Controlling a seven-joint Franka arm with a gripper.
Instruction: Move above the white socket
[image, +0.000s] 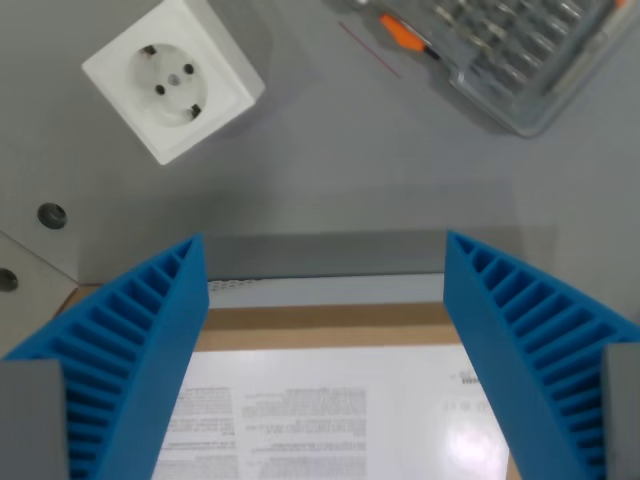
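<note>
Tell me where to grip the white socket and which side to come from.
Grip the white socket across two opposite flat side walls, coming straight down from above. It is a squarish block lying face up and turned diagonally in the wrist view, so the gripper, whose blue fingers stand wide apart, would probably need rotating to meet the walls squarely. The round recessed face offers no hold.

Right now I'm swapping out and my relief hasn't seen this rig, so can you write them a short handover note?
End effector: open, empty, blue fingers spread wide over a printed sheet.
Socket: on the grey table, at the wrist view's upper left, well off centre.
Bit case: upper right, not part of the job.
Done: nothing evident.
Left: move until the end effector sits above the socket.
</note>
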